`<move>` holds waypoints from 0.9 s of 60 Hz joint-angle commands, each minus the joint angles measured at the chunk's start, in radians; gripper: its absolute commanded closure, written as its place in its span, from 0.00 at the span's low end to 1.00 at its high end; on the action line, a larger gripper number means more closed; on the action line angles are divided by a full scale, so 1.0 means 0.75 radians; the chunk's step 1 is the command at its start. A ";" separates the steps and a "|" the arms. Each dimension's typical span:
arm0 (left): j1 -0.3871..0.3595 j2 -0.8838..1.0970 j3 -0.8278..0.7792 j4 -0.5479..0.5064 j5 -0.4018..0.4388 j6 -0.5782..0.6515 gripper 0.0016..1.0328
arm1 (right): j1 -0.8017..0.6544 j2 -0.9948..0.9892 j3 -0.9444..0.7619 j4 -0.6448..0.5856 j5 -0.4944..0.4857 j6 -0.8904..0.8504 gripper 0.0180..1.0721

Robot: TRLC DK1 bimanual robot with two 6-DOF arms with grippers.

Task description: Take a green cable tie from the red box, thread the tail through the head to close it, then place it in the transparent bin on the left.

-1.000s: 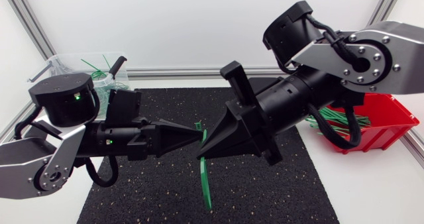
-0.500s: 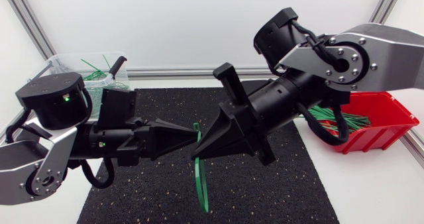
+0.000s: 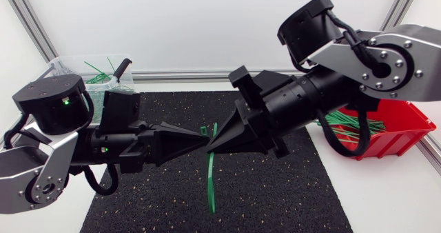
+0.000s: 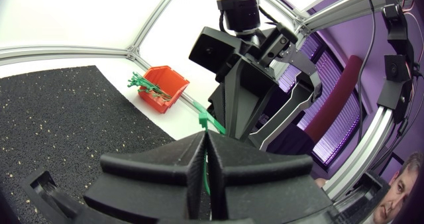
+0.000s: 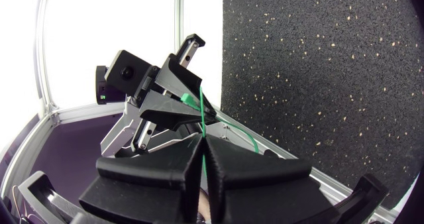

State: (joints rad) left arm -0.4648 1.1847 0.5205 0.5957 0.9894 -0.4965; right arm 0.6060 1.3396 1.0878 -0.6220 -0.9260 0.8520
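Observation:
Over the middle of the black mat [image 3: 151, 212] my two grippers meet tip to tip. A green cable tie [image 3: 211, 181] hangs between them, its head just above the tips and its long strap dangling to the mat. My left gripper [image 3: 204, 139] is shut on the tie near its head [image 4: 202, 120]. My right gripper [image 3: 210, 148] is shut on the strap [image 5: 202, 118] from the other side. The red box [image 3: 403, 133] with several green ties [image 3: 355, 123] stands at the right. The transparent bin [image 3: 65, 66] stands at the back left.
The bin holds green ties [image 3: 100, 74] and a black-handled tool [image 3: 122, 68]. A metal frame rail [image 3: 172, 75] runs along the table's back edge. White table surface borders the mat on both sides.
My right arm swung left, then back right, and its gripper rolled. My left arm shifted slightly left. The tie's strap now hangs straighter, both grippers still holding it.

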 commanded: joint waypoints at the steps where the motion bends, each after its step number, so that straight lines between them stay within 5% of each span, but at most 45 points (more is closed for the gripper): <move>1: 0.014 -0.001 -0.019 0.020 0.008 0.018 0.97 | -0.010 -0.033 -0.015 -0.028 0.016 -0.070 0.89; 36: 0.020 -0.005 -0.021 0.020 0.008 0.048 0.97 | 0.039 -0.113 -0.025 -0.081 0.134 -0.257 0.73; 54: 0.078 -0.015 0.001 0.020 0.008 0.089 0.97 | -0.127 -0.183 0.010 -0.204 0.167 -0.416 0.69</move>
State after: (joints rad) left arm -0.4370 1.1847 0.5205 0.5968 0.9897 -0.4503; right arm 0.5468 1.2175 1.0843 -0.7464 -0.8124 0.6037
